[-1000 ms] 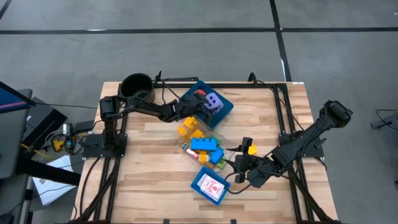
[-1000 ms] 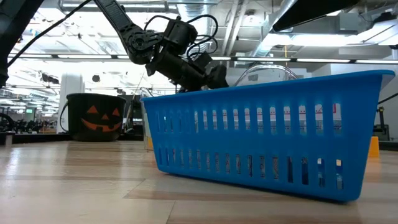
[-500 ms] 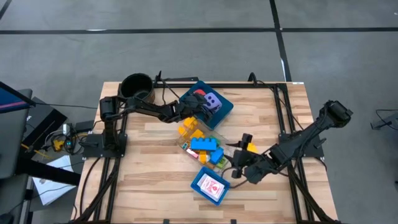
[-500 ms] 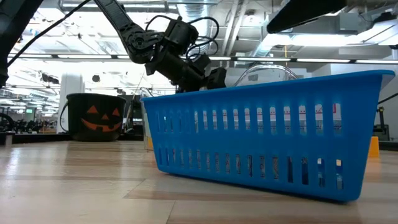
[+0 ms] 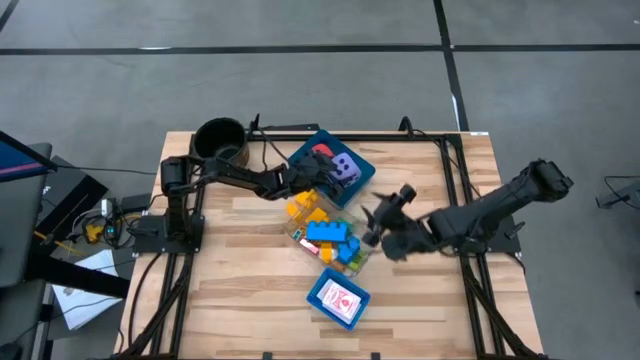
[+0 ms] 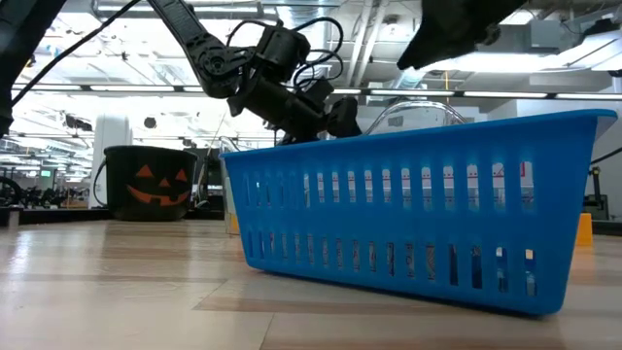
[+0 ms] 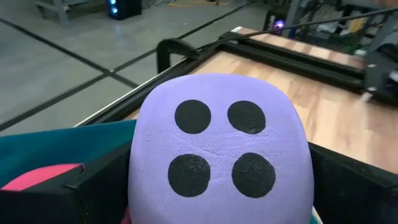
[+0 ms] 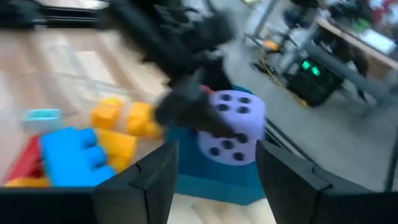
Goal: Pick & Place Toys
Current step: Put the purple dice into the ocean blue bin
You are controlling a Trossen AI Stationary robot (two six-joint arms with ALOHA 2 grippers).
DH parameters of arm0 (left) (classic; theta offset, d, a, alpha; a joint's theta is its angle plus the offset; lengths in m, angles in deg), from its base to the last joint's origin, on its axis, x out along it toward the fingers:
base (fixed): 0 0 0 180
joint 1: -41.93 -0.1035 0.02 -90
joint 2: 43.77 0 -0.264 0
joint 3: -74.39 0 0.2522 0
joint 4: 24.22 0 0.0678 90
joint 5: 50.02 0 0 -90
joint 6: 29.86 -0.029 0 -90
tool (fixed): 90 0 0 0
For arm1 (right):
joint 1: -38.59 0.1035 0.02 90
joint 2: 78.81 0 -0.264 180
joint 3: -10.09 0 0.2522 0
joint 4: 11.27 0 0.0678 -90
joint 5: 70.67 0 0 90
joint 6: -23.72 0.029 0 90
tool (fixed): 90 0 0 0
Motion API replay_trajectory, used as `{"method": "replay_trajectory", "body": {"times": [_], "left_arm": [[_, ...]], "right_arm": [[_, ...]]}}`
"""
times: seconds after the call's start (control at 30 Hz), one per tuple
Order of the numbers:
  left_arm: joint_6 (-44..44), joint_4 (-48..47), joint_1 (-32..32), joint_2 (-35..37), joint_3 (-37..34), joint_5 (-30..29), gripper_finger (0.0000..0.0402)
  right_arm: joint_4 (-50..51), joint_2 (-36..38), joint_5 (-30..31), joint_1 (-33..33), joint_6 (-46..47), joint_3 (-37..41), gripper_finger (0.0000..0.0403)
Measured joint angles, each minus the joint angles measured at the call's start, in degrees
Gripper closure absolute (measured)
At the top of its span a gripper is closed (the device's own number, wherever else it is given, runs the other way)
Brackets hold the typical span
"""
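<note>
A lavender die [image 5: 343, 165] and a red die [image 5: 319, 154] lie in the far blue tray [image 5: 362, 178]. My left gripper [image 5: 322, 180] reaches into that tray from the table's left and is open around the lavender die [image 7: 217, 149]. A pile of yellow, blue, green and red bricks [image 5: 325, 232] lies mid-table. White red-printed cards [image 5: 342, 298] lie in the near blue tray [image 5: 318, 296]. My right gripper [image 5: 378, 222] hovers open and empty just right of the brick pile, and its fingers [image 8: 144, 180] show spread apart. My left gripper has the lavender die between its two open fingers, and the four-dot face points back at the wrist. The fingers come nearly level from the table's left. The die sits in the far blue tray; whether it rests on the tray's floor is hidden.
A dark round pot [image 5: 220, 140] with an orange pumpkin face [image 6: 155, 185] stands at the far left corner. The near tray's wall [image 6: 418, 214] fills the front of the low view. Black frame rails [image 5: 455, 190] run along the table's right and far sides.
My right gripper has risen from beside the near tray and swung toward the far edge, now level with the brick pile. The yellow brick that lay next to it no longer shows. My left gripper has stayed at the lavender die.
</note>
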Motion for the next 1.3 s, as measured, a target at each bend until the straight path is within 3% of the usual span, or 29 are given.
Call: {"method": "replay_trajectory", "body": {"times": [0.1,0.27,0.57,0.77,1.3], "left_arm": [[-1.6,0.9,1.0,0.0,0.0,0.3,0.0002],[-3.0,1.9,1.6,0.0,0.0,0.5,0.0002],[-2.8,1.8,1.0,0.0,0.0,-1.2,0.0002],[-2.7,1.8,1.0,0.0,0.0,-1.2,0.0002],[-2.7,1.7,0.5,0.0,0.0,-1.2,0.0002]], "right_arm": [[0.1,1.8,-4.3,-5.1,0.0,0.0,0.0198],[-1.3,3.0,-18.7,-15.4,-2.9,0.0,0.0198],[-7.2,3.2,-28.4,-29.7,-8.3,0.6,0.0198],[-12.7,3.0,-34.4,-33.6,-10.0,2.1,0.0198],[-16.5,-2.0,-38.6,-36.1,-11.5,2.1,0.0198]]}}
